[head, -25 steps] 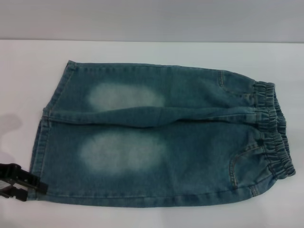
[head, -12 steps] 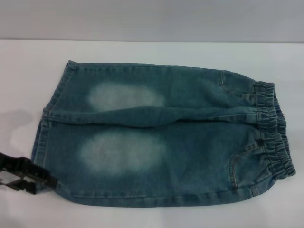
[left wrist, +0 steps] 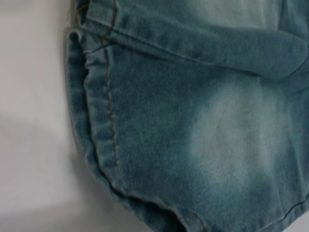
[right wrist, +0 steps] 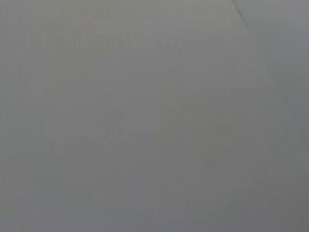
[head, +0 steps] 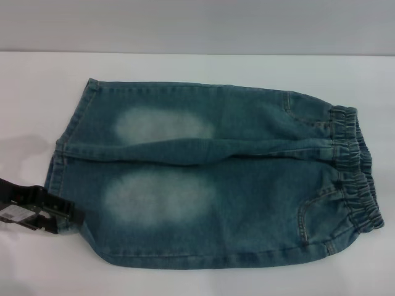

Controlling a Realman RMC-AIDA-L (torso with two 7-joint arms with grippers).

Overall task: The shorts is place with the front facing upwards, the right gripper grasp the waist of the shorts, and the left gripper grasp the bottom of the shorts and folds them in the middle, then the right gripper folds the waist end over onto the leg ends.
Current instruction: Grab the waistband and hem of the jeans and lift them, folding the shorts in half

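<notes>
The blue-green denim shorts (head: 234, 179) lie flat on the white table (head: 203, 68), front up, with two pale oval patches. The gathered waist (head: 355, 166) is at the right end and the bottom of the shorts (head: 62, 148), the leg ends, at the left end. My left gripper (head: 66, 216) comes in from the left edge at the near leg's hem corner and is shut on it. That corner is drawn in toward the middle. The left wrist view shows the stitched hem (left wrist: 101, 121) bunched up close. The right gripper is out of view.
White table surface surrounds the shorts on all sides, with a grey wall (head: 197, 24) behind. The right wrist view shows only a plain grey surface (right wrist: 154, 116).
My left gripper has moved right along the near edge, taking the near leg's hem corner with it. The rest of the shorts has stayed put.
</notes>
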